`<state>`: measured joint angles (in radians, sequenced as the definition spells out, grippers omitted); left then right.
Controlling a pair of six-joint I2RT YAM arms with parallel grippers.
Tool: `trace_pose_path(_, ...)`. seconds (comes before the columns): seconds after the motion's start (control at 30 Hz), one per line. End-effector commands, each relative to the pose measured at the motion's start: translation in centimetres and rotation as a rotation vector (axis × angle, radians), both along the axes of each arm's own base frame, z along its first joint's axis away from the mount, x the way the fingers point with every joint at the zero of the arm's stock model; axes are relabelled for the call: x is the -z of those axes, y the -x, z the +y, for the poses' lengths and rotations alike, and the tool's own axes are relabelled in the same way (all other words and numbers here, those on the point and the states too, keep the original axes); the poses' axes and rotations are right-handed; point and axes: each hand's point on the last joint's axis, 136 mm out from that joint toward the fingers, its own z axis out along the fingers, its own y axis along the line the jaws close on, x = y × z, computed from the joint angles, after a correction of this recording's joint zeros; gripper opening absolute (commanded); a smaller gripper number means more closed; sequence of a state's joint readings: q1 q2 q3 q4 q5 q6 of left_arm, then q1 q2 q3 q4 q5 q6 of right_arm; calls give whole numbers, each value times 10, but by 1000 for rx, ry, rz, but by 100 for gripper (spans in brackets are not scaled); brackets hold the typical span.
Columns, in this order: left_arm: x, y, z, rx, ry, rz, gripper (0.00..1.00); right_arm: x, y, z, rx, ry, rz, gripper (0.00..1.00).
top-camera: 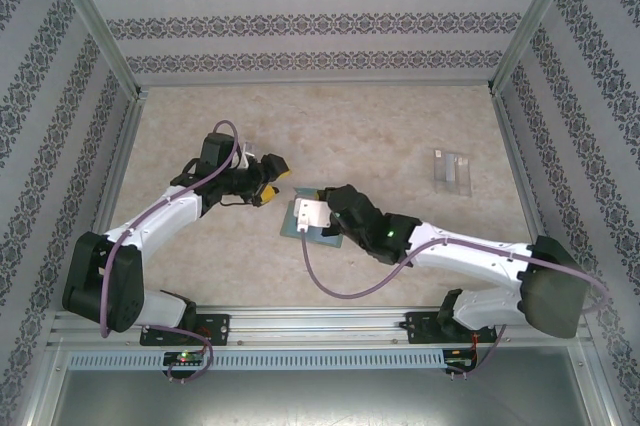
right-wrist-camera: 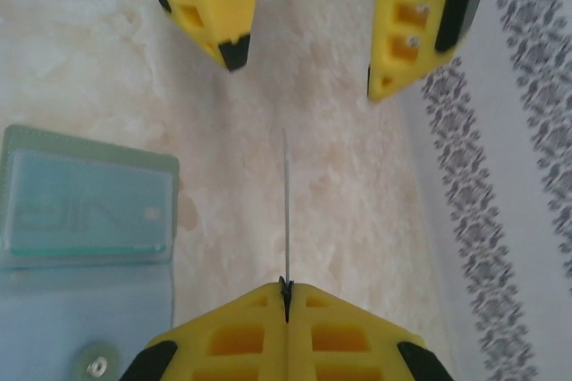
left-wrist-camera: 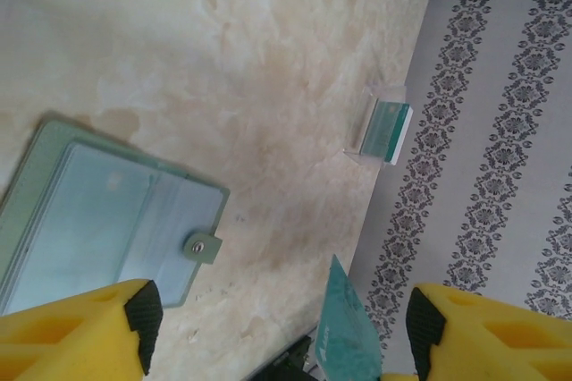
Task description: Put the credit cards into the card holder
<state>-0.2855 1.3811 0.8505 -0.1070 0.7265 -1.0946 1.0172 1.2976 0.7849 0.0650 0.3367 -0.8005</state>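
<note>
From above, the card holder [top-camera: 303, 219] lies open on the table [top-camera: 380, 126], just toward 7 o'clock from the middle. The right gripper [top-camera: 335, 208] sits over its 3 o'clock edge, and its fingers are too dark to read here. The left gripper [top-camera: 272, 181] hangs at 10 o'clock from the holder, apart from it, with its yellow fingers parted. Well away at 2 o'clock from the holder, a clear stand [top-camera: 452, 169] holds more cards.

In the left wrist view, the left gripper [left-wrist-camera: 281, 314] has its fingers [left-wrist-camera: 89, 332] spread wide at 7 and 5 o'clock. A teal credit card [left-wrist-camera: 344, 332] stands tilted between them, nearer the 5 o'clock finger; whether it touches that finger I cannot tell. The card holder [left-wrist-camera: 192, 207] lies open at 9 o'clock with its snap tab [left-wrist-camera: 204, 245] pointing inward. The clear stand [left-wrist-camera: 380, 126] is at 2 o'clock, beside the patterned wall [left-wrist-camera: 500, 148].

In the right wrist view, the right gripper [right-wrist-camera: 286, 290] at 6 o'clock has its fingers [right-wrist-camera: 223, 336] pressed together, pinching the credit card [right-wrist-camera: 285, 211]. The card shows edge-on as a thin line running toward 12 o'clock. The left gripper [right-wrist-camera: 308, 66] has a finger on either side of that line at 11 and 1 o'clock, both clear of it. The card holder [right-wrist-camera: 85, 153] lies open at 9 o'clock, with a teal card [right-wrist-camera: 85, 207] already in its sleeve.
</note>
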Motion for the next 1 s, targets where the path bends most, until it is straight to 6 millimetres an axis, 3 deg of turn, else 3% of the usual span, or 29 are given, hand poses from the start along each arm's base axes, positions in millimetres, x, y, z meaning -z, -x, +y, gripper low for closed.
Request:
trace_pose_path(0.0, -1, 8, 0, 2, 32, 52, 72, -16, -10, 15, 1, 0, -121, 0)
trace_pose_path(0.17, -7, 16, -5, 21, 92, 71, 70, -16, -17, 34, 27, -12, -130, 0)
trace_pose_path(0.33, -13, 24, -6, 29, 106, 78, 59, -33, -10, 49, 14, -111, -148, 0)
trace_pose_path(0.4, -13, 27, -4, 27, 98, 67, 49, -37, -7, 51, 4, -146, -139, 0)
trace_pose_path(0.5, -16, 28, -2, 11, 100, 62, 25, -38, -5, 54, 3, -167, -123, 0)
trace_pose_path(0.63, -26, 29, -2, 15, 99, 32, 9, -33, -1, 59, -3, -189, -101, 0)
trace_pose_path(0.7, -29, 30, -2, 20, 94, 34, 7, -29, 0, 61, 3, -202, -77, 1)
trace_pose_path(0.8, -34, 31, -3, 34, 104, 27, 0, -25, 7, 61, 9, -213, -44, 23)
trace_pose_path(0.97, -35, 29, 0, 36, 57, -16, 0, -28, 27, 47, 3, -373, 75, 55)
